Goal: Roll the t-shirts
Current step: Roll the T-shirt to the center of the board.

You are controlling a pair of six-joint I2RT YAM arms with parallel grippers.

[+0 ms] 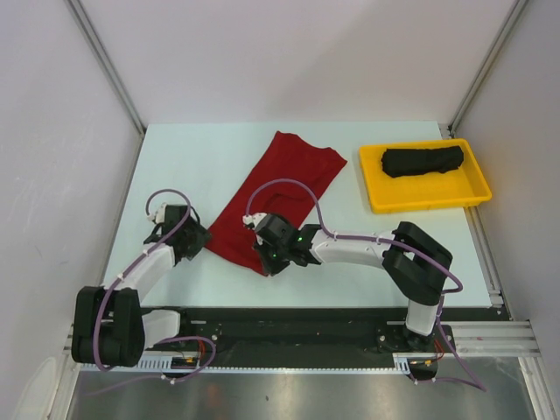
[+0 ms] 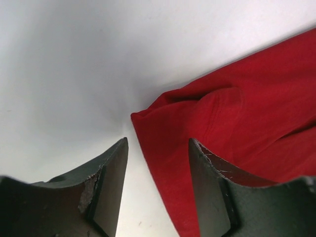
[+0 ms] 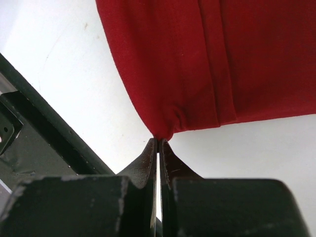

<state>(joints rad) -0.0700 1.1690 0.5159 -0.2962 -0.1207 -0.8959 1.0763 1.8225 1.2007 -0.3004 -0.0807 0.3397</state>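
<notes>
The deep red t-shirt (image 1: 284,188) lies as a long folded strip, slanting from the table's far middle toward the near left. My right gripper (image 1: 265,262) is shut on the strip's near corner. In the right wrist view the cloth (image 3: 197,64) bunches at the pinched tips (image 3: 159,139). My left gripper (image 1: 199,236) stands open at the near-left corner. The left wrist view shows the shirt's edge (image 2: 237,123) running between the spread fingers (image 2: 158,143), which do not clamp it. The black t-shirt (image 1: 422,161) lies rolled in the tray.
A yellow plastic tray (image 1: 429,199) sits at the far right of the table. The black base rail (image 3: 29,143) runs along the near edge, just on the near side of my right gripper. White walls and metal posts enclose the table.
</notes>
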